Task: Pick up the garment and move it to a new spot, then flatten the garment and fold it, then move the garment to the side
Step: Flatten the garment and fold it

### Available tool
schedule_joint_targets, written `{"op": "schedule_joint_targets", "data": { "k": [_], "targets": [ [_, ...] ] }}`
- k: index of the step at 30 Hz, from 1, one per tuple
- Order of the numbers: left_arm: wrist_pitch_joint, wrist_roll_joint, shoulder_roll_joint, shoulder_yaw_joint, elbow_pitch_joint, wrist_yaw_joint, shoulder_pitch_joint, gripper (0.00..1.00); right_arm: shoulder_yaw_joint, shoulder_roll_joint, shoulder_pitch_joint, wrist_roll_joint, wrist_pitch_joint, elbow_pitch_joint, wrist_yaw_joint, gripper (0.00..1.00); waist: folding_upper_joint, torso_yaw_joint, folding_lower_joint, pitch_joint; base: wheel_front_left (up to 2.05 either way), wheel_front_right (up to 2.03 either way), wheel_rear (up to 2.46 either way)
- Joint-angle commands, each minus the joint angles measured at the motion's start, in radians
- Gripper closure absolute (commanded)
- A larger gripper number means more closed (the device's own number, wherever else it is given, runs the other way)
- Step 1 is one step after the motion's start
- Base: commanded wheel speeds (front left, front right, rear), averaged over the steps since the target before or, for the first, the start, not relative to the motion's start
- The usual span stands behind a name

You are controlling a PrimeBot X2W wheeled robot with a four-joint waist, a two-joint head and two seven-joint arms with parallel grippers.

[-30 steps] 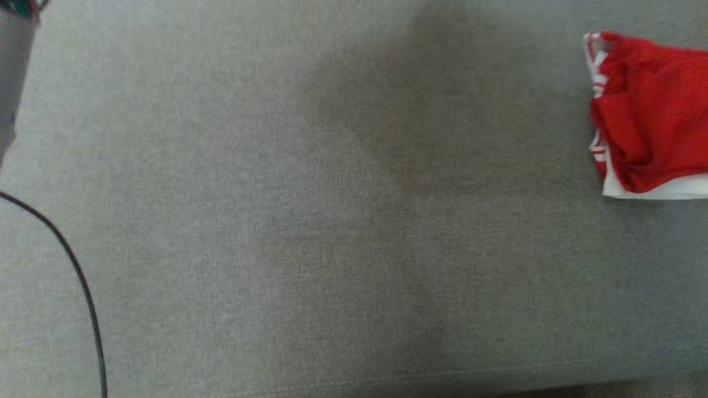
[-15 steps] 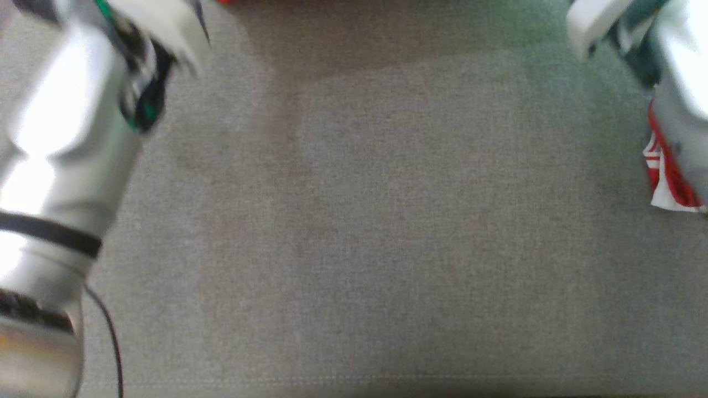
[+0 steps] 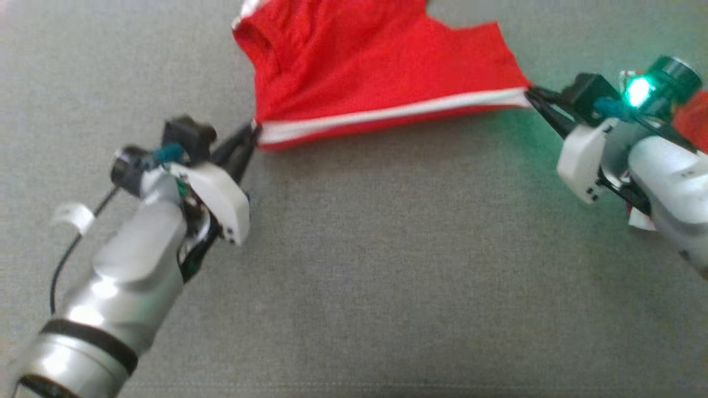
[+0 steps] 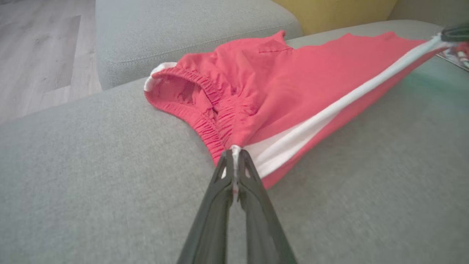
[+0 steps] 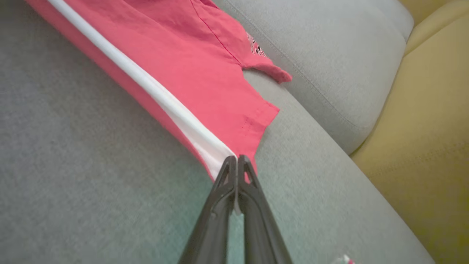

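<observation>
A grey sofa seat (image 3: 354,287) stretches beneath both of the robot's arms, with a grey back cushion (image 5: 329,55) along its far side, a yellow surface (image 5: 432,139) beyond that and pale wood floor (image 4: 40,47) off the left end. The garment (image 3: 354,72) — red shorts with a white trim — lies at the far middle of the seat, its near edge drawn into a straight, taut line between the two grippers while the rest drapes back toward the cushion. The silver left forearm (image 3: 127,276) reaches in from the near left and the right forearm (image 3: 669,182) from the right. The left gripper (image 3: 251,135) has its dark fingers pressed together, pinching the waistband corner; the right gripper (image 3: 532,95) is likewise clamped on the leg-hem corner. Another red-and-white cloth (image 3: 692,120) lies partly hidden behind the right arm. The elastic waistband (image 4: 205,121) bunches at the left end, and the white side stripe (image 3: 387,117) runs from one pinch to the other. A green light (image 3: 637,91) glows on the right wrist, tinting the upholstery — a dark cable (image 3: 61,265) trails beside the left arm.
</observation>
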Motion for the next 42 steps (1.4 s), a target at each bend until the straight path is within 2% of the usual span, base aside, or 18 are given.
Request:
{"op": "schedule_joint_targets", "data": {
  "k": [1, 6, 13, 23, 32, 36, 42],
  "targets": [
    [-0.009, 0.005, 0.047, 0.027, -0.021, -0.001, -0.025, 1.0, -0.006, -0.041, 0.003, 0.022, 0.012, -0.01, -0.001, 1.0, 0.0, 0.003, 0.0001, -0.027, 0.0, 0.0, 0.0],
    [0.016, 0.0, 0.066, -0.008, -0.054, -0.006, 0.03, 1.0, 0.05, -0.132, 0.037, 0.13, 0.101, -0.097, -0.001, 1.0, 0.0, 0.007, 0.0001, -0.07, 0.0, 0.0, 0.0],
    [0.068, -0.007, 0.102, -0.054, -0.126, -0.007, 0.122, 1.0, 0.072, -0.269, 0.131, 0.18, 0.234, -0.298, -0.001, 1.0, 0.0, 0.009, 0.0001, -0.138, 0.0, 0.0, 0.0],
    [0.177, -0.078, 0.182, -0.098, -0.347, -0.006, 0.297, 1.0, 0.073, -0.44, 0.296, 0.273, 0.437, -0.545, -0.001, 1.0, 0.0, -0.003, 0.0001, -0.245, 0.0, 0.0, 0.0],
    [0.322, -0.161, 0.319, -0.119, -0.638, 0.04, 0.453, 1.0, 0.073, -0.56, 0.398, 0.333, 0.567, -0.734, -0.001, 1.0, 0.0, -0.021, 0.0001, -0.309, 0.0, 0.0, 0.0],
    [0.373, -0.184, 0.387, -0.122, -0.755, 0.08, 0.51, 1.0, 0.073, -0.603, 0.415, 0.383, 0.613, -0.798, -0.001, 1.0, 0.0, -0.042, 0.0001, -0.317, 0.0, 0.0, 0.0],
    [0.402, -0.19, 0.423, -0.118, -0.857, 0.113, 0.525, 1.0, 0.073, -0.649, 0.38, 0.412, 0.61, -0.839, -0.001, 1.0, 0.0, -0.052, 0.0001, -0.309, 0.0, 0.0, 0.0]
  ]
}}
